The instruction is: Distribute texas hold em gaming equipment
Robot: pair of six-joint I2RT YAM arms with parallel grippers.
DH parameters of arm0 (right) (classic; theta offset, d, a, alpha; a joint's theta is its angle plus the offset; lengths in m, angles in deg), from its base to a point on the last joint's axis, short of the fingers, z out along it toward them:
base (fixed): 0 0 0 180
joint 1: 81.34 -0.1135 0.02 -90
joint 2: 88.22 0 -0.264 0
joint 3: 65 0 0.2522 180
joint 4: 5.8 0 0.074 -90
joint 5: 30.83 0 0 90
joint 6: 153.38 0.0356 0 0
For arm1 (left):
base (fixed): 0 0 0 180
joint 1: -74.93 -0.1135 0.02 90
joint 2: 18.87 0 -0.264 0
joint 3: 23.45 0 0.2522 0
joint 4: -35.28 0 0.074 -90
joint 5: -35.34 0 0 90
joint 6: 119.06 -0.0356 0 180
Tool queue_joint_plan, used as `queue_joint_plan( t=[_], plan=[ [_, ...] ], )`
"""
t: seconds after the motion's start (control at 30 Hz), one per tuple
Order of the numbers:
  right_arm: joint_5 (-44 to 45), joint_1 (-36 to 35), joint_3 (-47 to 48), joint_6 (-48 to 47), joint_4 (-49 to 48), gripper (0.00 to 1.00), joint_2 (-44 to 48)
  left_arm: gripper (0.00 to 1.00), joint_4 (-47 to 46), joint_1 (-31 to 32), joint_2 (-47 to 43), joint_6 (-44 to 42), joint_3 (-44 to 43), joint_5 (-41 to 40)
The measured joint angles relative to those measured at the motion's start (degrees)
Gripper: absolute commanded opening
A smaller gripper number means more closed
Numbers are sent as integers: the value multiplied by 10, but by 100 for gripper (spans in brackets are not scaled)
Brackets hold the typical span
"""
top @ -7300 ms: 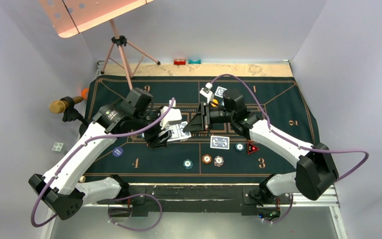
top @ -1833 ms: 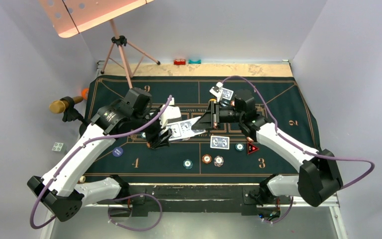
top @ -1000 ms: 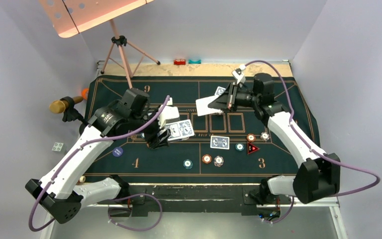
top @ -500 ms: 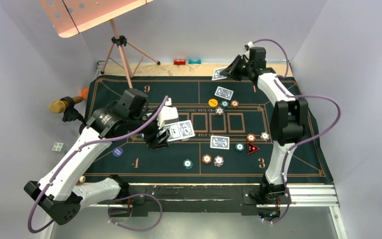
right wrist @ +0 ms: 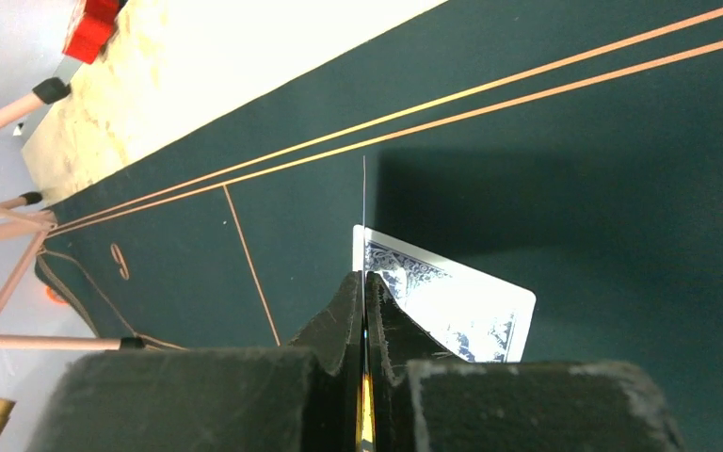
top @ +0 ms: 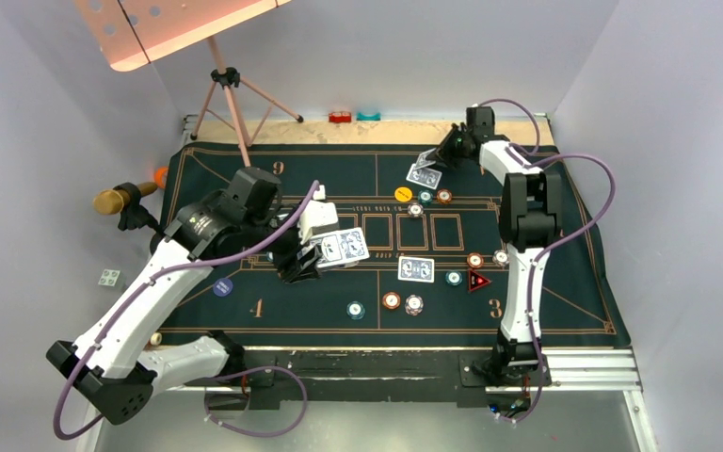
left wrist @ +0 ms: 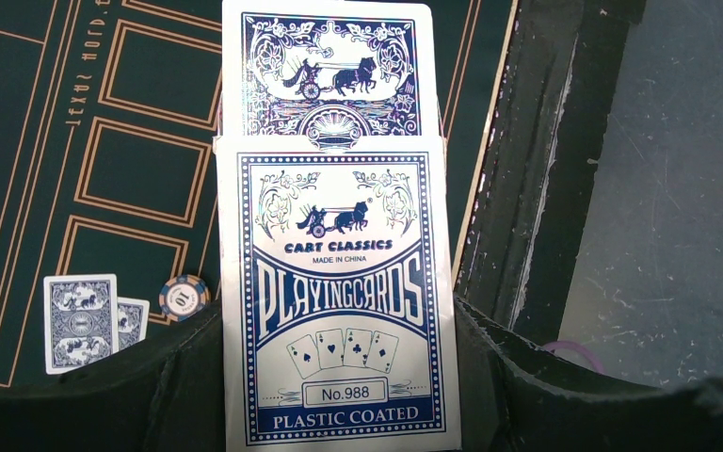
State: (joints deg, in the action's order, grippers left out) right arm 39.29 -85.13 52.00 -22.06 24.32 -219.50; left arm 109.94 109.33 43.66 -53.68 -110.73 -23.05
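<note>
My left gripper (top: 318, 252) holds a blue-and-white playing-card box (left wrist: 339, 301), and one card (left wrist: 328, 66) sticks out of its top. At the far side of the green felt mat (top: 565, 202) my right gripper (top: 445, 151) is shut on a single card (right wrist: 363, 212), seen edge-on, just over a face-down card (right wrist: 457, 306). Near it lie a yellow disc (top: 402, 193) and striped chips (top: 443, 196). Another card (top: 416, 269), a red triangle marker (top: 477, 280) and more chips (top: 392, 300) lie nearer. A blue disc (top: 223, 286) lies at the left.
A pink tripod stand (top: 231, 94) has its legs on the mat's far left corner. Small red (top: 340, 118) and teal (top: 368, 116) blocks sit on the wooden strip beyond the mat. A gold-tipped microphone (top: 118, 200) juts in at the left edge.
My right arm has swung from the mat's centre to its far side with the card, then come down over the face-down card there. The left arm and box have stayed put.
</note>
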Motion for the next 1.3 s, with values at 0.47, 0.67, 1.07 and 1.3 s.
queue_joint_plan(
  t=[0.47,0.67,1.07,1.3],
  plan=[
    [113,-3,21,-25,75,52,-6,0,1,-2,4,0,0,0],
    [174,-3,21,-37,124,57,11,0,1,-2,3,0,0,0],
    [137,-22,-101,-41,133,92,279,0,0,-2,-2,0,0,-1],
    [-42,-159,-242,-45,49,96,450,0,0,-2,-2,0,0,0]
  ],
)
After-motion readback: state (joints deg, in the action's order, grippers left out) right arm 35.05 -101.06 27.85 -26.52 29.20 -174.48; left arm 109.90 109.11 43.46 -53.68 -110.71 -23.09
